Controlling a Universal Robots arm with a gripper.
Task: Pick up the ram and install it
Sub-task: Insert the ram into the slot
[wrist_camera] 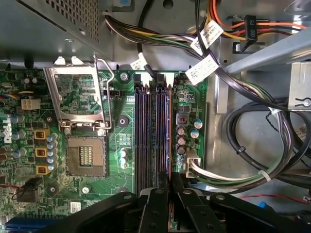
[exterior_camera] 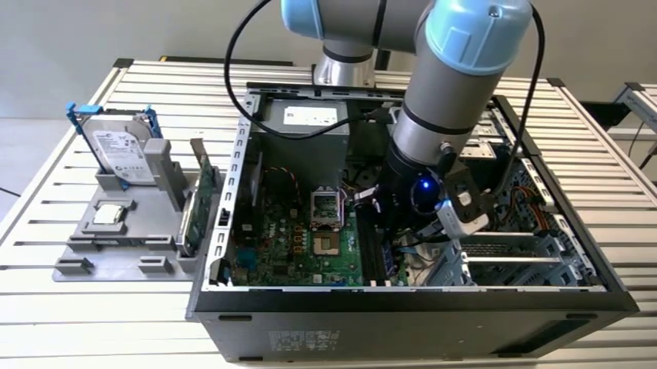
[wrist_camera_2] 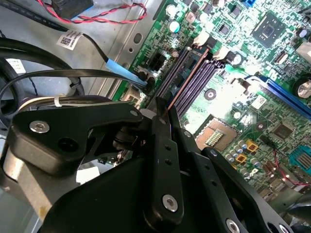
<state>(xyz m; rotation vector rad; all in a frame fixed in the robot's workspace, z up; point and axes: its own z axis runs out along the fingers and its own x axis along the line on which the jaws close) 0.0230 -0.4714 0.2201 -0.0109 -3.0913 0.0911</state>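
Spanning the exterior view, a slatted white desk [exterior_camera: 92, 307] carries an open computer case [exterior_camera: 411, 304] lying on its side, with a grey holder tray [exterior_camera: 123, 257] just beside it toward the exterior view's left. The robot arm [exterior_camera: 451, 84] reaches down into the case and hides much of the interior behind its lower joint. Inside the case lie a green motherboard [exterior_camera: 298, 246], a power supply [exterior_camera: 308, 119] at the far end, and bundled cables [wrist_camera: 252, 141]; in the first wrist view the motherboard bears an open processor socket [wrist_camera: 85, 155] and a bank of parallel memory slots [wrist_camera: 146, 131]. The tray holds a silver hard drive [exterior_camera: 118, 150] standing in a blue frame, a green expansion card [exterior_camera: 205, 192] on edge, and a small processor chip [exterior_camera: 108, 215] lying flat. The pincer [wrist_camera_2: 167, 121] is clamped on the ram [wrist_camera_2: 182, 85], seen edge-on in the second wrist view as a thin strip whose near end is covered by the black fingers [wrist_camera_2: 163, 145]. The ram stands on its long edge over the memory slots, its long axis parallel to them; whether it is seated in a slot cannot be told. In the first wrist view the pincer [wrist_camera: 170, 187] sits at the near end of the slots, its body cut off by the frame.
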